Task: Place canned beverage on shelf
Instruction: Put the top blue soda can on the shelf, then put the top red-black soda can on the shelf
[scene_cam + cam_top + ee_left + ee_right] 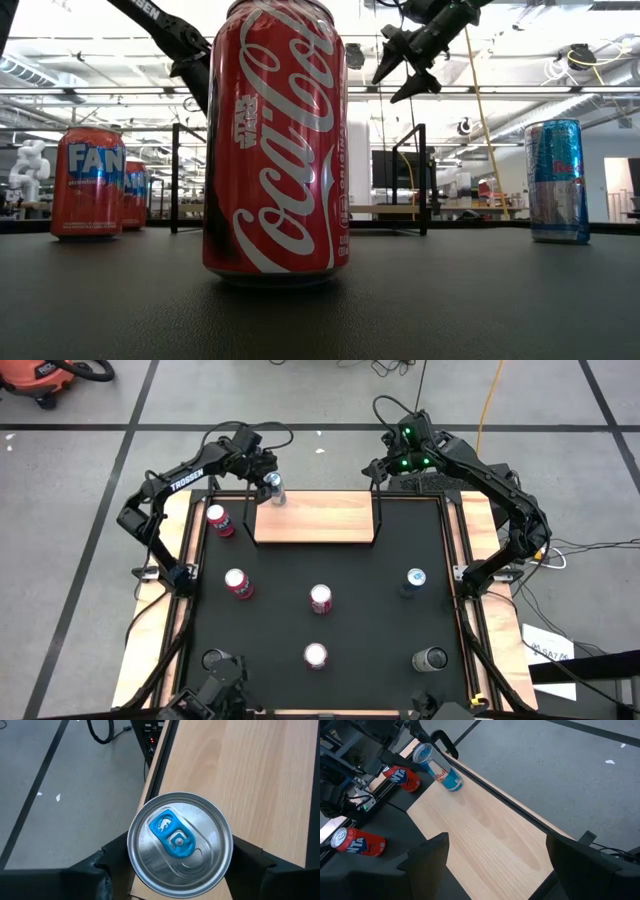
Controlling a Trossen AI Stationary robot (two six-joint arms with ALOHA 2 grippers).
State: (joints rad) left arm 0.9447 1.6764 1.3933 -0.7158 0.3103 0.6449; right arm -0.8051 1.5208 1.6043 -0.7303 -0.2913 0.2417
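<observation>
The shelf [315, 520] is a light-wood board with black corner rods at the table's far middle. A slim silver and blue can [273, 488] with a blue tab stands upright at the shelf's far left corner. It also shows in the right wrist view [441, 770]. My left gripper [268, 474] is over it, opening to let it [180, 857] go. My right gripper [385, 468] hangs open and empty above the shelf's far right part [490, 830]. It also shows high in the low view [405, 65]. My left gripper has the can between its two fingers, one finger [112, 857] on each opposite side of the can's wall just below the top rim [134, 851]. The fingers come from above, pointing down. The can is upright, its bottom [454, 785] at the board's corner; I cannot tell whether it rests there.
Several other cans stand on the black tabletop: two red Fanta cans [219, 520] [238, 584], two red cola cans [320, 598] [315, 655], a blue can [415, 578] and two dark cans [430, 658]. The rest of the shelf board is bare.
</observation>
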